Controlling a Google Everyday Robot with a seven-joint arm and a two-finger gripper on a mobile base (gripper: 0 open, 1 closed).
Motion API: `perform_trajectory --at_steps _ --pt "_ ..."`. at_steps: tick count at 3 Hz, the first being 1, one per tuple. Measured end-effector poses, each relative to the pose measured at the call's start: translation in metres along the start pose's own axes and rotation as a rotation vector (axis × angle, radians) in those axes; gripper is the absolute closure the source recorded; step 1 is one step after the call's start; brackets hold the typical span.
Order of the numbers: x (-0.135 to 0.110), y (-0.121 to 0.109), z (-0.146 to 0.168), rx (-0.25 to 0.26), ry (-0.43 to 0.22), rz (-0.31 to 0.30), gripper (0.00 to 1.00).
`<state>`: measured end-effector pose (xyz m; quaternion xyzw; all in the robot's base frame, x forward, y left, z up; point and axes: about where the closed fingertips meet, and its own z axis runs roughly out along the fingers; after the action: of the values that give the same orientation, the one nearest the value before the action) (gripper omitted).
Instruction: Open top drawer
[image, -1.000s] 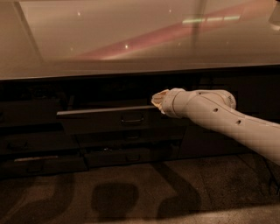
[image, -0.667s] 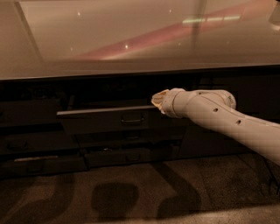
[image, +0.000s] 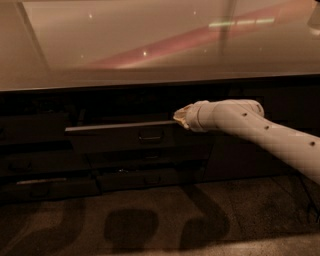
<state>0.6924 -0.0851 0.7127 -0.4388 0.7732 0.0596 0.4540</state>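
Note:
The top drawer (image: 120, 136) is a dark grey flat front under the countertop, with a small rectangular pull handle (image: 150, 136) at its centre. It stands pulled out a little; its top edge catches the light as a pale strip. My white arm (image: 260, 132) reaches in from the right, and the gripper (image: 181, 116) is at the right end of the drawer's top edge, just above and to the right of the handle.
A glossy pale countertop (image: 150, 45) overhangs the drawers. Shorter drawer fronts (image: 145, 177) sit below the top one, with dark cabinet fronts to the left (image: 35, 165) and right. The speckled floor (image: 150, 225) lies in front.

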Motion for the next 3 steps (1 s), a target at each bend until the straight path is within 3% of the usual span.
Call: perform_trajectory --at_steps 1,2,3 --pt "0.012 -0.007 0.014 -0.045 0.027 0.053 1.00" --pt "0.012 -0.007 0.014 -0.045 0.026 0.053 1.00" --pt "-0.017 -0.029 -0.022 -0.011 -0.029 0.079 1.00"
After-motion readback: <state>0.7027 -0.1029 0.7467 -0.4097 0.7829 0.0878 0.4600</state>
